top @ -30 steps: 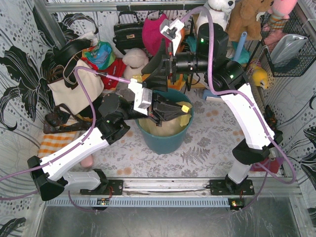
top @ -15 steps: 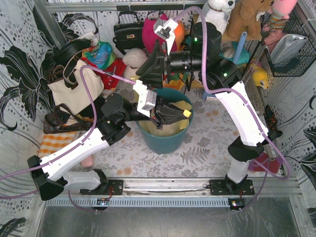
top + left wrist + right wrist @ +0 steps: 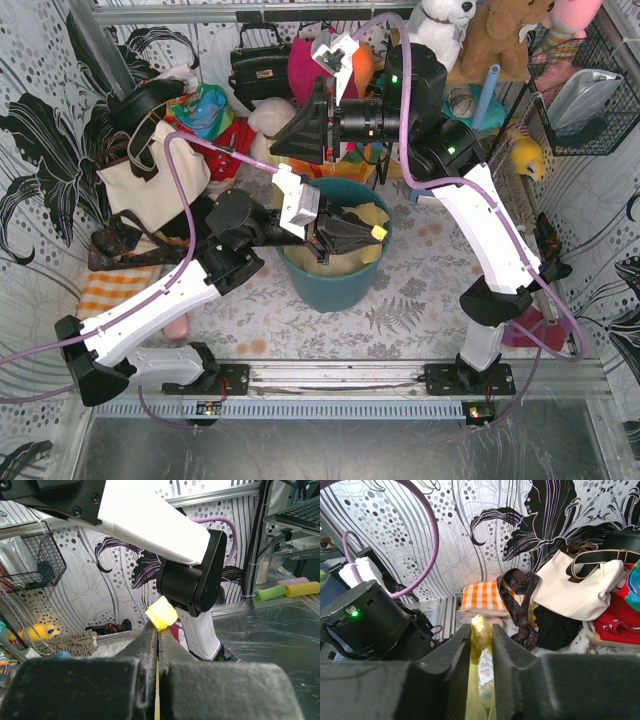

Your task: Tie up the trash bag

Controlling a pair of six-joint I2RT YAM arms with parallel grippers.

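The trash bag (image 3: 340,262) is thin yellow-green plastic and sits inside the teal round bin (image 3: 330,292) at the table's middle. My left gripper (image 3: 372,232) reaches over the bin's right side and is shut on a yellow strip of the bag. In the left wrist view (image 3: 158,628) a yellow tuft (image 3: 161,613) pokes out past the closed tips. My right gripper (image 3: 277,149) hangs above the bin's back left rim, pointing left. In the right wrist view (image 3: 481,626) it is closing on another yellow strip (image 3: 479,639) bunched between its fingers.
A cream tote bag (image 3: 150,180) with black handles and a patterned belt lie at the left. An orange checked cloth (image 3: 110,295) lies near the left arm. A black handbag (image 3: 262,65), plush toys and a blue brush (image 3: 487,95) crowd the back. A wire basket (image 3: 585,100) hangs at the right.
My right gripper has swung left and slightly back and is closing on its strip. My left gripper has stayed nearly in place over the bin, still shut on its strip.
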